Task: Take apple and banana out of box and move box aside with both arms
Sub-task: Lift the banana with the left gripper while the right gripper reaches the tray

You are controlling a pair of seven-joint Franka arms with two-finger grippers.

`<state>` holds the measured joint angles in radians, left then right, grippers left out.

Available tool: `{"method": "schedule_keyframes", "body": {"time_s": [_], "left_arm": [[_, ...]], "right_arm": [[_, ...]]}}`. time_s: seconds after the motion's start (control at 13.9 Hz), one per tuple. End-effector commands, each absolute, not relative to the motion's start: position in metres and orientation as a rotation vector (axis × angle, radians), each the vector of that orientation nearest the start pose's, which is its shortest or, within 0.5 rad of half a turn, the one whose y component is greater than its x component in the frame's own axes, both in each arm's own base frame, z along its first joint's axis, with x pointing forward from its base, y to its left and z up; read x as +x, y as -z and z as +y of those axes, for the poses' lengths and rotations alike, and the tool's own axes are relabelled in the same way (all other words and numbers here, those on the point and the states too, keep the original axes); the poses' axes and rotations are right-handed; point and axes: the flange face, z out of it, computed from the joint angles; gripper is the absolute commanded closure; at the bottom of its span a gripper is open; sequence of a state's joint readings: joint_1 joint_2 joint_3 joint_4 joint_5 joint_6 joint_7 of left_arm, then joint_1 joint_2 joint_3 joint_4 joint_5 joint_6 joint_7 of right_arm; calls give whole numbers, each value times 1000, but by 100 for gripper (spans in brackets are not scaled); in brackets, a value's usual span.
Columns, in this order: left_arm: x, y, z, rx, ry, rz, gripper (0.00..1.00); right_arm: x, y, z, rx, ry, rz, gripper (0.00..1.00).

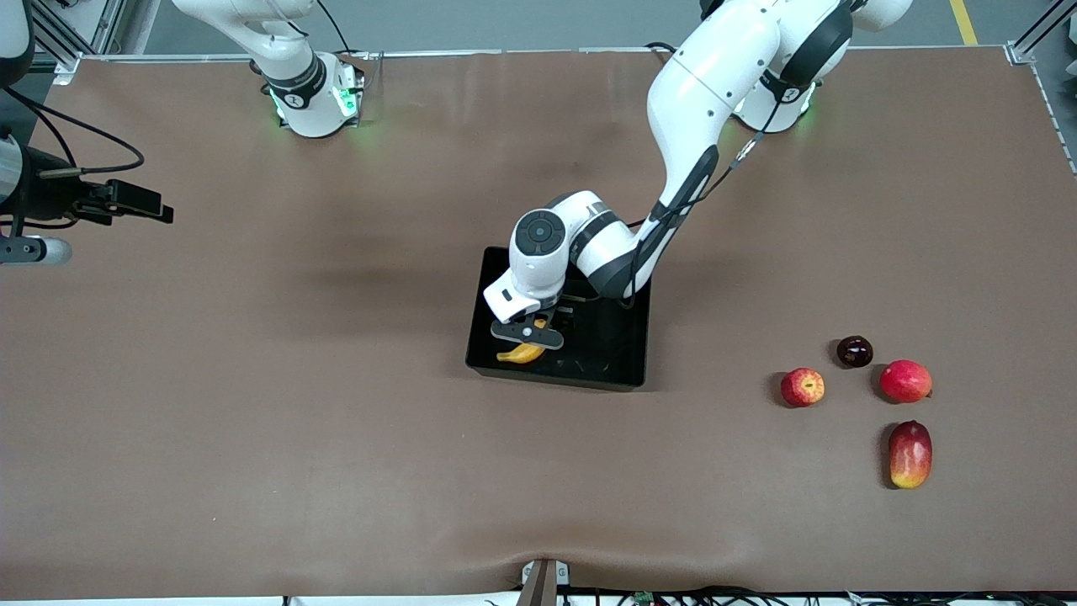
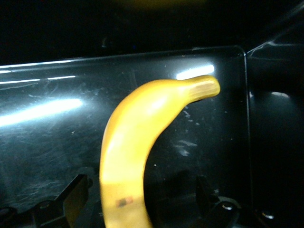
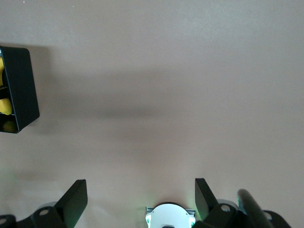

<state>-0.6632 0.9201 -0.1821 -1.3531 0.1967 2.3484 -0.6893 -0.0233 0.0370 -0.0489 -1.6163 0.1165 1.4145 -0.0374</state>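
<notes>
The right gripper hangs high over the table near the edge at the right arm's end, well apart from everything; its fingers stand wide apart with nothing between them, and that arm waits.

Toward the middle of the table sits the box, glossy black with low walls. The banana lies in it, in the corner toward the front camera and the right arm's end, flat on the shiny floor with its stem tip close to a wall. The left gripper has reached down into the box directly over the banana; its fingers are spread, one on each side of the fruit's thicker part, and I cannot tell whether either pad touches the peel.

The banana looks light, slightly soft and smooth-skinned, so it would likely bruise under a hard squeeze and could slide on the slick plastic. The best hold seems to be across the thick middle, square to the curve, not at the tapering stem.

The apple is already out, resting on the table toward the left arm's end, beside a pink-red fruit, a dark fruit and a mango.

The box is probably stiff and light but slippery; each arm taking one short wall should suit.
</notes>
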Motion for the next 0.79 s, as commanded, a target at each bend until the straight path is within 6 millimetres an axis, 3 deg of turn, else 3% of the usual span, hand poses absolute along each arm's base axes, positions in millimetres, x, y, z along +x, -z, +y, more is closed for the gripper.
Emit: {"method": "schedule_keyframes", "body": {"time_s": [0.0, 0.07, 0.14, 0.29, 0.36, 0.43, 0.72], "left_arm": [[520, -178, -541, -3178, 152, 343, 0], [519, -175, -541, -3176, 145, 340, 9], [519, -171, -540, -3176, 139, 325, 29], [517, -169, -540, -3184, 130, 243, 69], [518, -170, -540, -3185, 132, 238, 88], [519, -171, -540, -3186, 136, 238, 99], [529, -186, -534, -3183, 174, 228, 100]], "right_arm": [[551, -566, -15, -2974, -377, 10, 0], [551, -567, -9, -2985, -378, -3, 0], [554, -560, -11, -2983, -396, -4, 0], [573, -510, -13, -2971, -527, 5, 0], [577, -504, -17, -2967, -538, 12, 0], [578, -502, -20, -2966, -542, 24, 0], [577, -472, -19, -2933, -649, 42, 0]]}}
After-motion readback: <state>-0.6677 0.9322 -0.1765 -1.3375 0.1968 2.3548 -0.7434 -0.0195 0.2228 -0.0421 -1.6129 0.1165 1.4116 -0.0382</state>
